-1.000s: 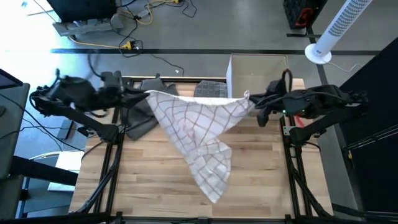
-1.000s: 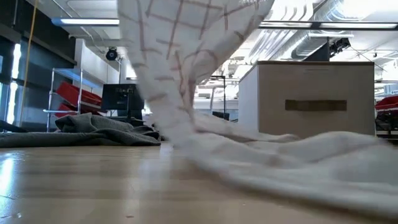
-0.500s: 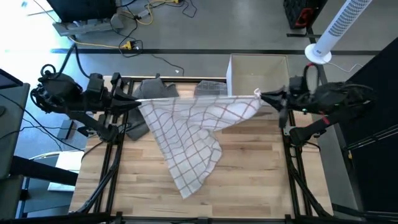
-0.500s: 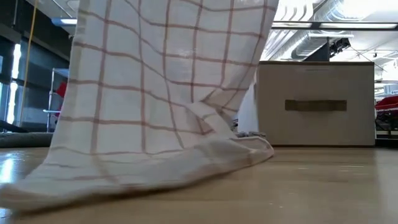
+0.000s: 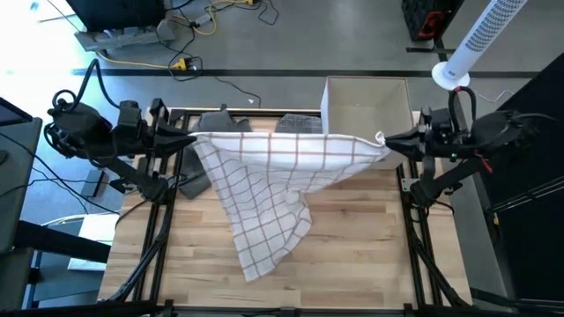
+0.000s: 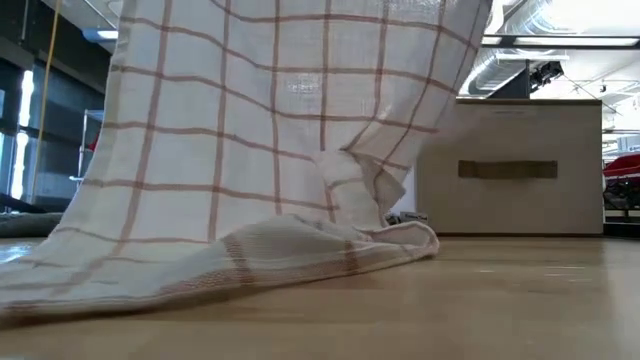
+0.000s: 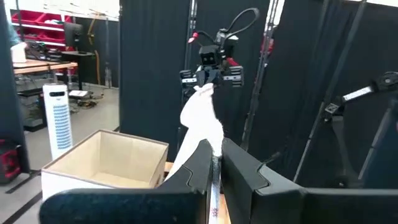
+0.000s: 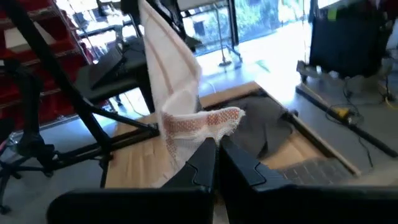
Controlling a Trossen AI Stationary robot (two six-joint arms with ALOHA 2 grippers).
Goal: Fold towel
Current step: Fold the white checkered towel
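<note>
A wooden table (image 5: 352, 238) carries an open cardboard box (image 5: 366, 106) at its far edge toward the right corner. A crumpled grey cloth (image 5: 204, 172) lies near the far left corner. Beyond the table, a white tower fan (image 5: 480, 40) stands on the floor, with cables (image 5: 189, 22) and a power strip (image 5: 119, 37) farther left.

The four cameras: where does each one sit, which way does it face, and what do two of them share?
High view: above the table, facing down; both arms hold the checked towel stretched, left gripper, right gripper.
Low view: at tabletop height, facing level toward the box; no arm shows.
Left wrist view: looks past its fingers at the right gripper.
Right wrist view: looks past its fingers along the towel.
All views share the towel.
</note>
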